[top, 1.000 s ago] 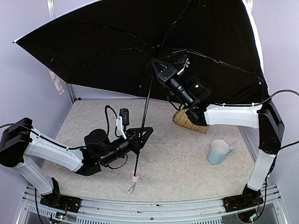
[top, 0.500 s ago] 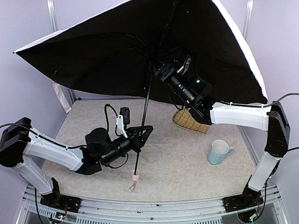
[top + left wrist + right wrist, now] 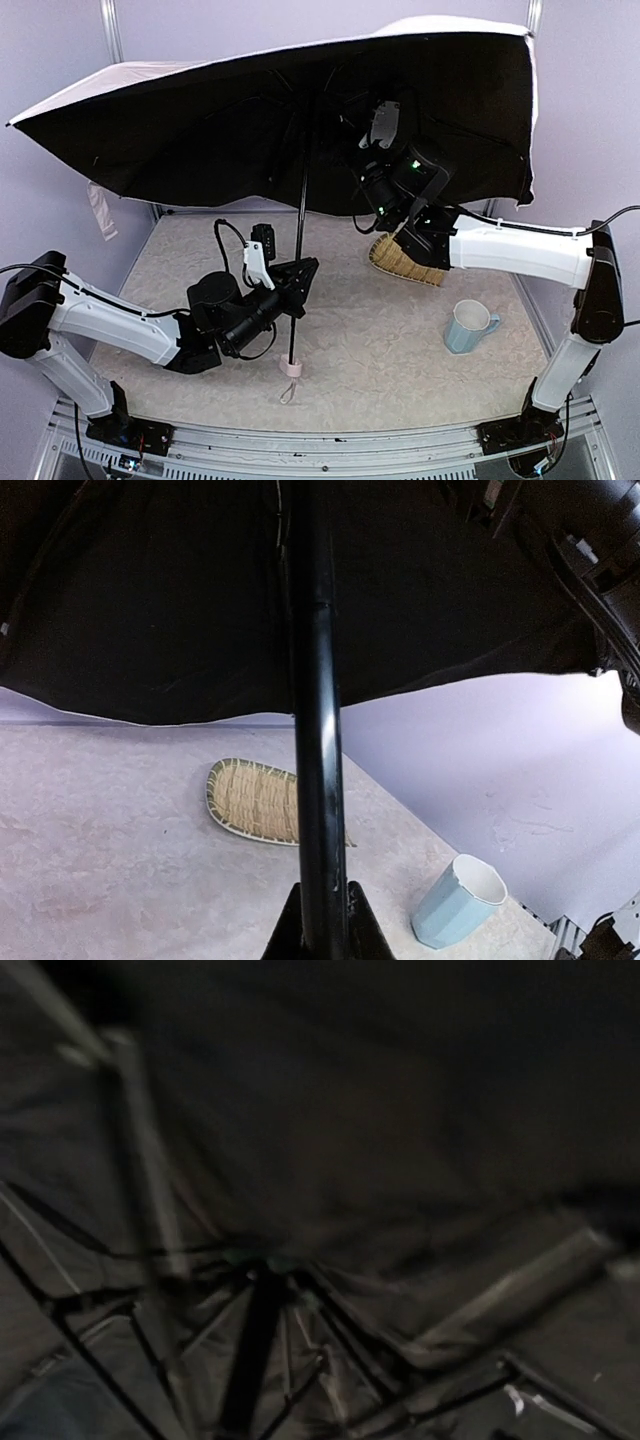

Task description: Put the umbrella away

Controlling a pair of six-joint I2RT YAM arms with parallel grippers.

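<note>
Open umbrella spread above the back of the bench, canopy rim close to the left wall and the right post. Shaft upright, handle low near the front edge, bare bench between it and the cup. Left end effector clamped tight on the shaft. Right end effector up under the canopy, spread and hold impossible to tell. From the left wrist: tray partly hidden behind the shaft. From the right wrist: only blurred lining and ribs.

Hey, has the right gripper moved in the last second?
Yes: the right gripper has risen slightly, staying up under the canopy.
</note>
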